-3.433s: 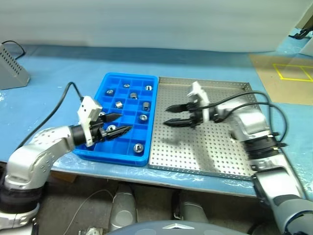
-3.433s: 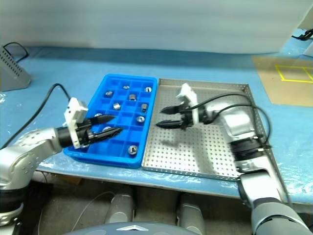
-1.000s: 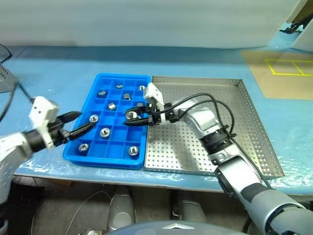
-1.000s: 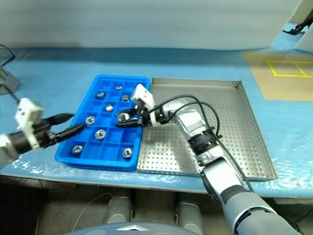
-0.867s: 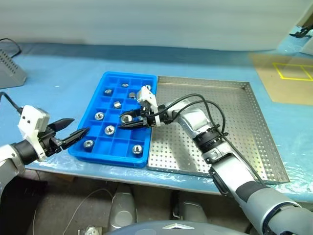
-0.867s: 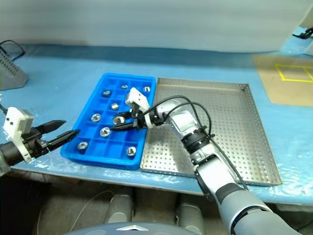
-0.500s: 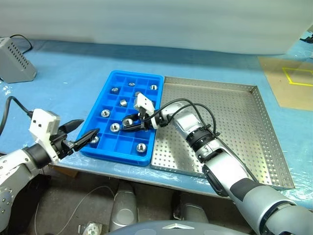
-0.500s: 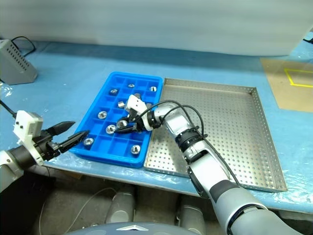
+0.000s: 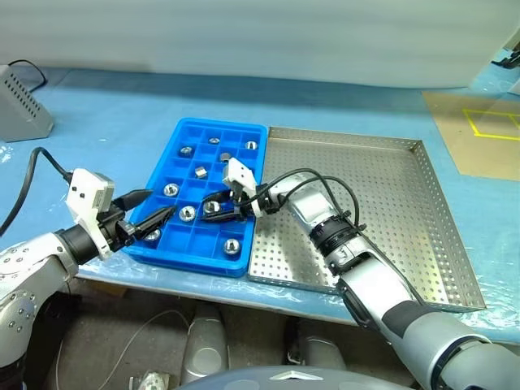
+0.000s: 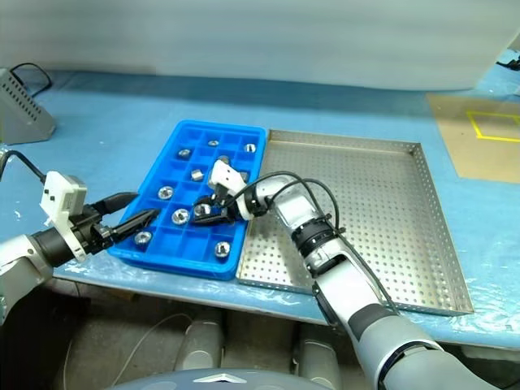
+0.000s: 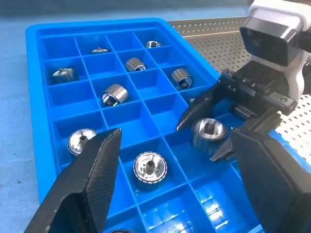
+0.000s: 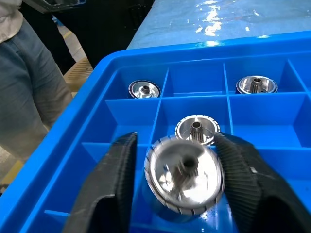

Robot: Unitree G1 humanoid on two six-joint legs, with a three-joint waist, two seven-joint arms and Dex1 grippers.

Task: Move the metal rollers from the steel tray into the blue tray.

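Rollers, where do they sit?

In the blue tray, left of centre in the frame, one to a compartment, scattered from its far rows to its near row.

And the steel tray?

Right of the blue tray, the two touching along their long sides. Both lie on the blue surface.

What about the right gripper?

It reaches across from the steel tray's side, low over the middle of the blue tray. Its fingers stand apart, released, with one roller between them; that roller sits down in a compartment one column in from the tray's right wall.

Is it touching the fingers?

Cannot tell. In the right wrist view it looks close to one and slightly apart from the other.

And the left gripper?

At the lower left of the frame, just at the blue tray's near left edge. Its fingers are spread wide and hold nothing.

Anything else?

A grey box in the upper left corner, and a person's leg in jeans beyond the surface's edge.
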